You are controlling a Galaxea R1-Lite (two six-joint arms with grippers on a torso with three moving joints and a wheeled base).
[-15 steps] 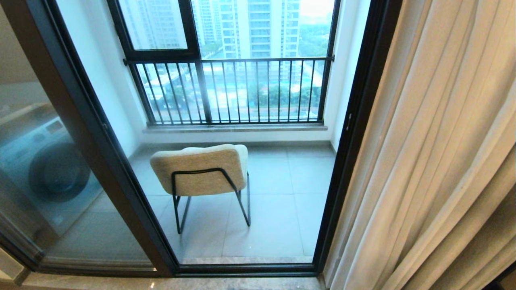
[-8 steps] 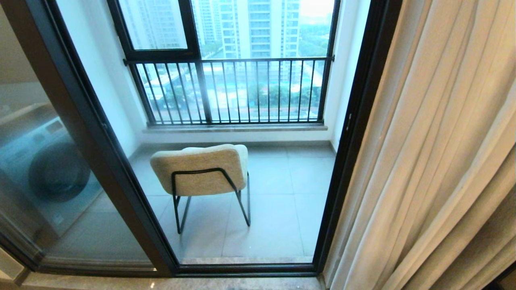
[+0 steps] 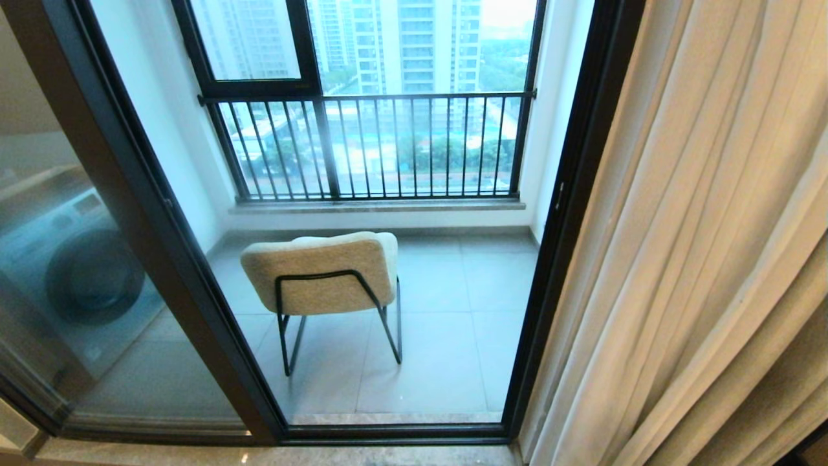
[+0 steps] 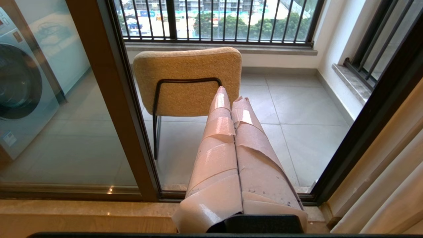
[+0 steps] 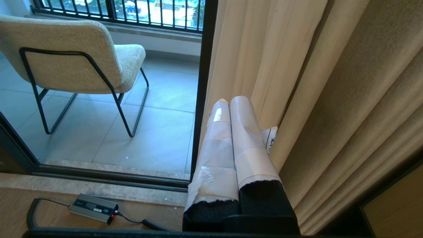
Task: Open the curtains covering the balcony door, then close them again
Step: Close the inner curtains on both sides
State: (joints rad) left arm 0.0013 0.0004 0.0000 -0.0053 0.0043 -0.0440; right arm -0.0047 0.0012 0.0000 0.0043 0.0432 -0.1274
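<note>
Both hands were clenched and empty; the right hand sat beside the curtains, bunched right, leaving the balcony door uncovered.

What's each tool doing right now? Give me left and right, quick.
Left tool: shut, holding nothing, pointed toward the chair.
Right tool: shut, holding nothing, tips beside the curtains.

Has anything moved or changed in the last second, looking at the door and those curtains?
Nothing visibly changed. The curtains hang bunched at the right of the balcony door, the chair sits on the balcony beyond, and neither arm shows in the head view.
</note>
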